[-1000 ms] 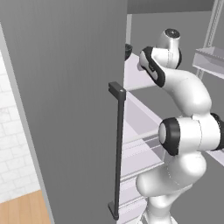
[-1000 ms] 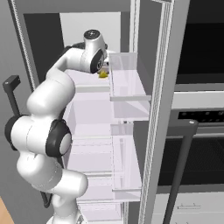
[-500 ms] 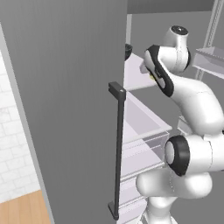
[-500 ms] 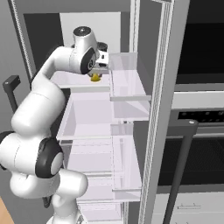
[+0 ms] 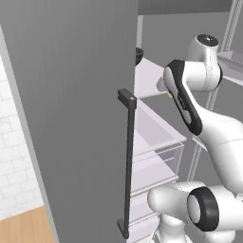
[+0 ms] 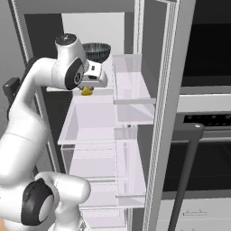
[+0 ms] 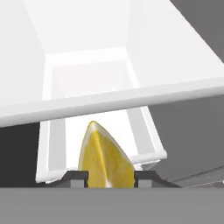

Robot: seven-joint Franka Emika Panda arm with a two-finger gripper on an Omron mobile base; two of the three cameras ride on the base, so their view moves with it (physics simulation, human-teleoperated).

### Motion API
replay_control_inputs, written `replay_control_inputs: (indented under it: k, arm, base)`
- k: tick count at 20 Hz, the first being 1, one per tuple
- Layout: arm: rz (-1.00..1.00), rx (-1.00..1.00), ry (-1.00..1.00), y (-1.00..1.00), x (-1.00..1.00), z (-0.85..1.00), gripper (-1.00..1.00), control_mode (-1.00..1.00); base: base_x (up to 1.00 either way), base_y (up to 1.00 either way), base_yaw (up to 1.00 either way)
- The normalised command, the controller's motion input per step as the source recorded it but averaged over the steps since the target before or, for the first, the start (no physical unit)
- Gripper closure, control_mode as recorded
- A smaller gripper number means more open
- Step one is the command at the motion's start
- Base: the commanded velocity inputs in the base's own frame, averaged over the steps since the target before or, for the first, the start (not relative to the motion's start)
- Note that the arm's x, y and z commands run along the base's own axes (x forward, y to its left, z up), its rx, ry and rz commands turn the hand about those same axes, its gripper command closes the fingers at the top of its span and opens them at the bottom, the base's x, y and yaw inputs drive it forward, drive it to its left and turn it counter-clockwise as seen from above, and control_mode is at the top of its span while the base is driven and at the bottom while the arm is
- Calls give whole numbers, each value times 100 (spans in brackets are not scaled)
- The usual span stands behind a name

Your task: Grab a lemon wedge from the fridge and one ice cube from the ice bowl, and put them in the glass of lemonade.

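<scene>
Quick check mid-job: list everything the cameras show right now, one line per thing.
fridge: one, grey, open in front of the base, white shelves and clear drawers inside.
fridge door: one, grey, swung open at left, long dark bar handle.
lemon wedge: one, bright yellow, between the two fingertips, off the shelf, in front of the upper shelf edge.
dark bowl: one, grey-black, on the top shelf behind the hand.
oven: one, dark with grey trim, right of the fridge.
floor: wood, lower left.
arm: one, white with dark joints, reaching to the upper shelf.
hand: one, shut on the lemon wedge.
</scene>
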Motion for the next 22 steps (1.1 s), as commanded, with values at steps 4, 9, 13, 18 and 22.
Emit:
replay_control_inputs:
  k: [4, 9, 13, 18, 22]
  arm:
    - [0, 0, 2, 8, -100, -1, 100, -100]
    - [0, 0, 0, 24, -100, -22, 100, -100]
    - [0, 0, 1, 24, -100, -34, 100, -100]
    - [0, 0, 6, 5, -73, -17, 100, -100]
    - [0, 0, 6, 0, -31, -4, 100, -100]
  base:
    - [0, 0, 0]
    - [0, 0, 0]
    - [0, 0, 0]
    - [0, 0, 0]
    - [0, 0, 0]
